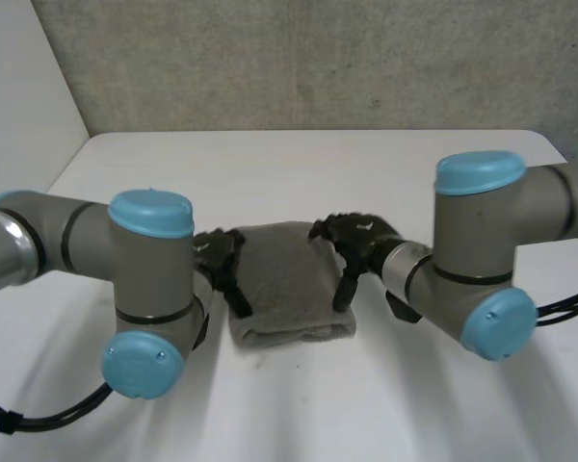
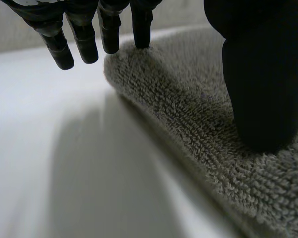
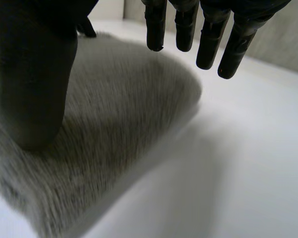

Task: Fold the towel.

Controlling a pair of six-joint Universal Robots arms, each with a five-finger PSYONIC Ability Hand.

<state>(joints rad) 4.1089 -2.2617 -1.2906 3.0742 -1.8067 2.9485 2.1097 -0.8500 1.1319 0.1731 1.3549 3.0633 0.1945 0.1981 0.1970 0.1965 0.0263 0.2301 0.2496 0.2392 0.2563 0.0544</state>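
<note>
Towel (image 1: pixel 291 284) is seen folded on desk (image 1: pixel 299 164). Left hand (image 1: pixel 218 254) and right hand (image 1: pixel 364 238) are released, thumbs laid on its 2 side edges; layers should be pressed flat w/o dragging.

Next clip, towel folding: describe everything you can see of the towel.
The towel is grey, looped terry cloth, folded into a thick, roughly square pad with rounded folded edges. It lies flat in the middle of the white table. The left hand is at one side edge and the right hand at the opposite one. Each thumb rests on the top surface, with the fingers straight past the edge.
</note>
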